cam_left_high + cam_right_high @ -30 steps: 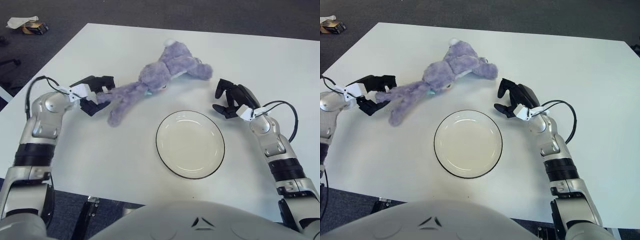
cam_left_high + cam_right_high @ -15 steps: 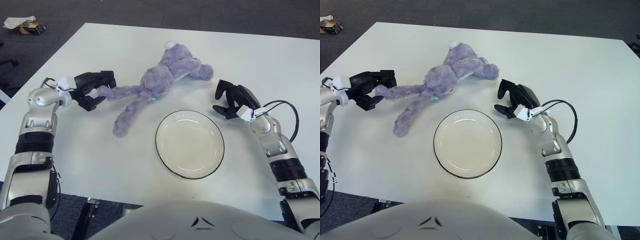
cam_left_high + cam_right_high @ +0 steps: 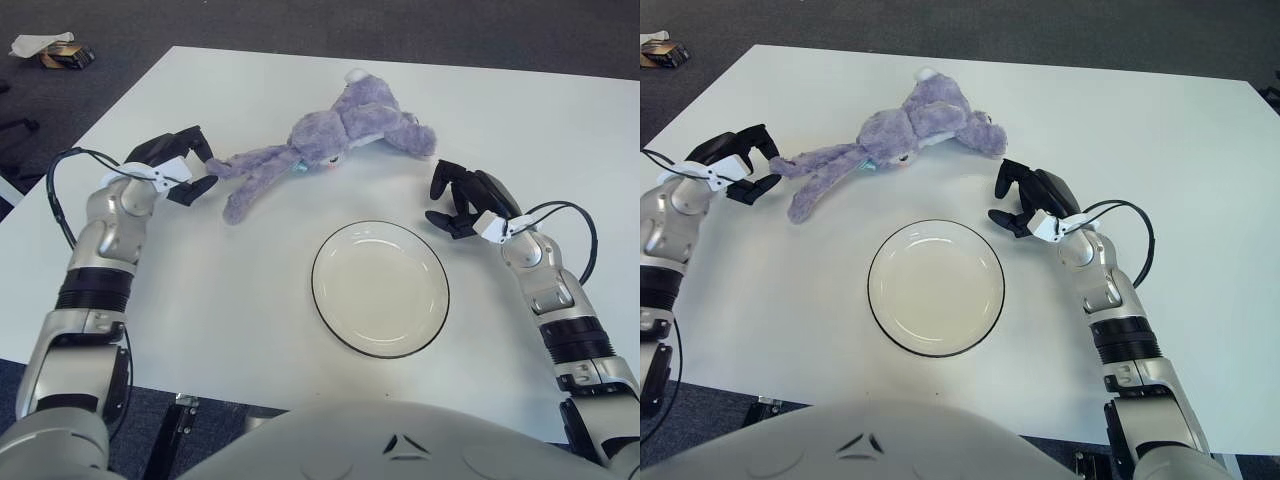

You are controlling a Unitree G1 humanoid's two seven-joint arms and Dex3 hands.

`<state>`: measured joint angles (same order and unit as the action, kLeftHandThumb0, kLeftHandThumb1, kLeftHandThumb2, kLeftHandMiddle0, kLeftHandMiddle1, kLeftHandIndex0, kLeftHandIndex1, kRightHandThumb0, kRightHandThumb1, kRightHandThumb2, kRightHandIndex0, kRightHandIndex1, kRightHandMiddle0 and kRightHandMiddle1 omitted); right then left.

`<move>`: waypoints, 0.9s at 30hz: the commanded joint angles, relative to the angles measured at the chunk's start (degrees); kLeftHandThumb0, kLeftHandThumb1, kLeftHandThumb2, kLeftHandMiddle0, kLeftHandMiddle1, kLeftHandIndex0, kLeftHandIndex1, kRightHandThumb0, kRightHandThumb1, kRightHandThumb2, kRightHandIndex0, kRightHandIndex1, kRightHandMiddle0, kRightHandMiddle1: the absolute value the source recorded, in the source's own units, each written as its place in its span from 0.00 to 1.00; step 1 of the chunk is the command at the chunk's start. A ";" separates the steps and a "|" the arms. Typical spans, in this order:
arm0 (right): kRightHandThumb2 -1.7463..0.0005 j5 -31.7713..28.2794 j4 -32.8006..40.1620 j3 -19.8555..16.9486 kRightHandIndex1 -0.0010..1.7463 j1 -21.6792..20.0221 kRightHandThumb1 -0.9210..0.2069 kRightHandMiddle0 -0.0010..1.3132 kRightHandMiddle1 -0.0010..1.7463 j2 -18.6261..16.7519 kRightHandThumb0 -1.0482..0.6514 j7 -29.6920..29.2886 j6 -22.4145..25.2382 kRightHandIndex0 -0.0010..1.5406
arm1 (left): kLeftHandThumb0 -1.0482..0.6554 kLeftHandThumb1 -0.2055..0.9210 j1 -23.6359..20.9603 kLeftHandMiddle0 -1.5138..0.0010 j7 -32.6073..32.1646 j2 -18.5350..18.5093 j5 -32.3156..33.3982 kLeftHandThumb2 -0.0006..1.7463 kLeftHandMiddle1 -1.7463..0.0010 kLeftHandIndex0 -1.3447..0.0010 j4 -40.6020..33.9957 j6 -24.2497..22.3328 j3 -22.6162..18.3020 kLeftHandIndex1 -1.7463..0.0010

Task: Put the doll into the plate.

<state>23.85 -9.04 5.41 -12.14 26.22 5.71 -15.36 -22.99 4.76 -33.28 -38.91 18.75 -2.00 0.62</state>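
The left hand point(image 3: 180, 165) sits at the left side of the white bench point(image 3: 200, 300), its dark fingers point(image 3: 195, 187) curled around the tip of one long limb of the doll point(image 3: 330, 140). That limb runs straight from the hand toward the doll's body, and whether it rests on the bench surface or is raised slightly cannot be told.

The doll is a purple plush animal lying stretched out on the bench, its body and head toward the far middle, with a small white patch at the far end. A second long limb angles down toward the near side, ending just beside the clamped one but free of the hand. A short limb points right, toward the other arm.

The plate point(image 3: 440, 300), round, pale and dark-rimmed, lies on the bench nearer the robot than the doll and well apart from it, with nothing in it.

The right hand point(image 3: 462, 198) shows just to the right of the plate's far edge and near the doll's right-pointing limb, touching neither. Its fingers are curled loosely downward and hold nothing.

On the floor beyond the bench's far left corner lies a small dark package point(image 3: 65, 55) with crumpled white paper point(image 3: 35, 43) against it.
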 commanded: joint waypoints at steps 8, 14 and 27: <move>0.40 1.02 -2.74 1.61 1.00 0.28 0.35 0.34 1.00 2.46 0.37 1.22 -3.84 0.67 | 0.61 0.52 -0.32 0.67 -28.48 2.56 -19.80 0.68 0.05 0.64 0.65 -13.32 6.76 0.04; 0.40 1.12 -3.80 1.90 1.00 -0.04 0.34 0.34 1.00 2.84 0.37 1.03 -5.30 0.67 | 0.62 0.57 0.20 0.72 -23.44 4.99 -15.57 0.67 0.01 0.70 -6.39 -14.51 6.49 0.01; 0.41 1.14 -3.89 2.32 1.00 0.14 0.33 0.33 1.00 3.29 0.37 1.96 -4.84 0.67 | 0.31 0.94 0.35 0.99 -34.39 5.45 -19.33 0.49 0.84 0.99 -3.57 -19.50 6.85 0.79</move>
<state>24.36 -11.70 6.92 -12.76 28.71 6.51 -20.85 -22.38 -26.56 -27.41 -54.78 13.78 -17.72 6.67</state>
